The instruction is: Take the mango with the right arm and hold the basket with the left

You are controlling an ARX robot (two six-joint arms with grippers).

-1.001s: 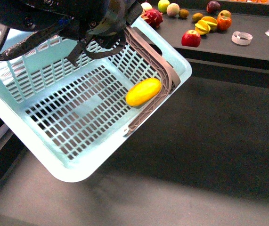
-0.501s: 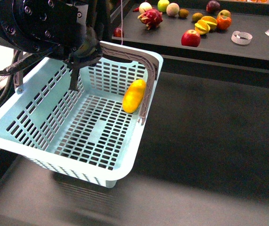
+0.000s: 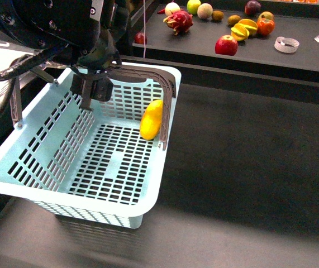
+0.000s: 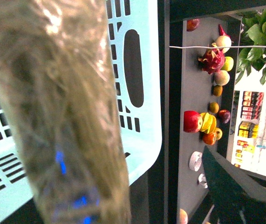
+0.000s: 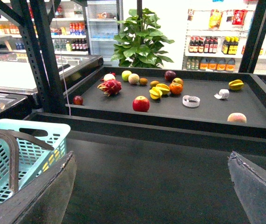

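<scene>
Dark shelving (image 3: pixel 271 50) carries other fruit beyond. Left gripper (image 3: pixel 95 89) clenches the basket (image 3: pixel 92 184) handle; just below and beside it the mango (image 3: pixel 151 119) leans on the wall. Right gripper (image 5: pixel 151 186) gapes empty. Tilting could roll the mango.

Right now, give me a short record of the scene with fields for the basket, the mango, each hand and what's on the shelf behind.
basket: light turquoise basket set down level, held by its handle
mango: mango inside the basket, leaning against the right wall by the handle
left hand: left hand closed on the basket's handle
right hand: right hand open, holding nothing, fingers wide apart, facing the shelf
shelf: dark shelf carrying a red apple, a dragon fruit, a star fruit and other fruit
</scene>
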